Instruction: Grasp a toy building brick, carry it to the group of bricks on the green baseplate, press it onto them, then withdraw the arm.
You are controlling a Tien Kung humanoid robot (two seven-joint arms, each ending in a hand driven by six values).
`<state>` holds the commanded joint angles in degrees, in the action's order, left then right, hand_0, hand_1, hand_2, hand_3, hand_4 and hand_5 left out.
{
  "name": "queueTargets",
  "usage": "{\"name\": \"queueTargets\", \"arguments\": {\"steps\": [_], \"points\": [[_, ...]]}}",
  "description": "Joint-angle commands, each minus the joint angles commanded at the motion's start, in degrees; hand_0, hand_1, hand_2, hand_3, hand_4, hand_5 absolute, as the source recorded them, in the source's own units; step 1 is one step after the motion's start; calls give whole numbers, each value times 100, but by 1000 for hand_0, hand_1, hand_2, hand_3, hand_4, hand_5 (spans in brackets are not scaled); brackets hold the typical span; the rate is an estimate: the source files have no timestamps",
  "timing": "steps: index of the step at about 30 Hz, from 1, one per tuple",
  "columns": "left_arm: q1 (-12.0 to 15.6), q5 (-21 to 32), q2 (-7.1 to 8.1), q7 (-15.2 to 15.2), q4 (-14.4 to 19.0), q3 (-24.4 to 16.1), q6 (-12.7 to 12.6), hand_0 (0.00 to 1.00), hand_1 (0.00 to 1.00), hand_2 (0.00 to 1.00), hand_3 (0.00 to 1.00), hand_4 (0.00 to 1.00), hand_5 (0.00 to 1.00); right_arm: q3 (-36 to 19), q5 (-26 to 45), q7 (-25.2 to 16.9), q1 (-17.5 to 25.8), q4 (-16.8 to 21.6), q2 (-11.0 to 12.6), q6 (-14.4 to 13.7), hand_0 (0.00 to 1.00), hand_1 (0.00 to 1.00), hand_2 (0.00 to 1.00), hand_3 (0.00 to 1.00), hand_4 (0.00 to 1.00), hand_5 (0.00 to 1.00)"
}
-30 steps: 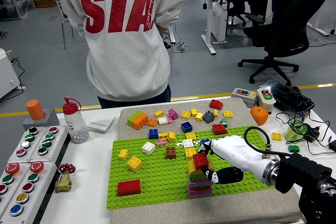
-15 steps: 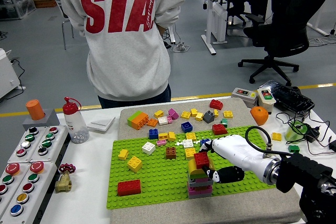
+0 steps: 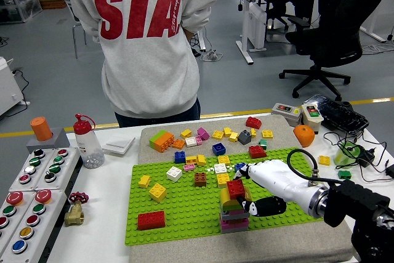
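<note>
A small stack of bricks (image 3: 234, 214) stands on the green baseplate (image 3: 184, 210) near its front middle, with a red brick (image 3: 236, 188) on top. My right hand (image 3: 255, 192) reaches in from the right, white fingers over the red brick and black thumb (image 3: 265, 206) beside the stack, shut on the red brick. Whether the brick is seated on the stack I cannot tell. My left arm is out of view.
Loose bricks (image 3: 215, 140) lie across the back of the mat. On the plate sit a red brick (image 3: 151, 220) and a yellow brick (image 3: 157, 192). A person in a grey sweatshirt (image 3: 148, 41) stands at the far side, back turned. A button box (image 3: 31, 195), a bottle (image 3: 87, 143) and a brass valve (image 3: 74, 210) sit left.
The right hand has shifted very slightly on the stack; the red brick stays on top under its fingers. Nothing else has moved.
</note>
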<state>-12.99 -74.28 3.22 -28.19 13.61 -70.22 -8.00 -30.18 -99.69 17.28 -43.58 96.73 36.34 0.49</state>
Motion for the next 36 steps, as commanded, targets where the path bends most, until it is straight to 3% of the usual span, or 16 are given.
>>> {"name": "queueTargets", "arguments": {"steps": [36], "points": [[-54,-63,23,-1,-4,-42,5,622,592,594,402,278,916,-147,-11,-14,20,175,81,35,774,763,886,836,588,388]]}}
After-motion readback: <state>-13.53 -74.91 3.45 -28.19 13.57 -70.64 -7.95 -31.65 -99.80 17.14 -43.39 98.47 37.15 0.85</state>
